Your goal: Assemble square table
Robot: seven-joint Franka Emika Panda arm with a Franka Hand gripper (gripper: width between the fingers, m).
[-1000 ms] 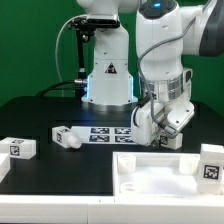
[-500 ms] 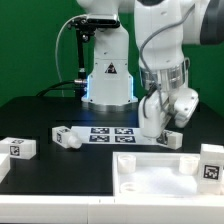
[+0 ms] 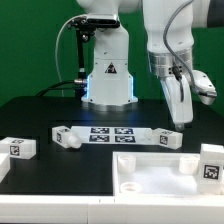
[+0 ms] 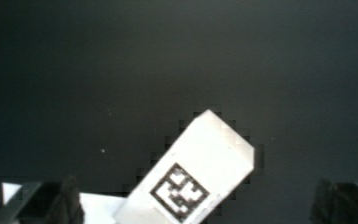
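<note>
Hovering: gripper (image 3: 184, 120) spread, empty, above 1 leg (image 3: 168, 138) | leg near tabletop (image 3: 150, 158) far rim

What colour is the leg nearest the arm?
The leg is white with a black-and-white tag; the wrist view shows it best.

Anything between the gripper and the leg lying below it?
Nothing visible. The open gripper hangs above the leg, apart from it, with only air between. The wrist view shows the leg uncovered.
</note>
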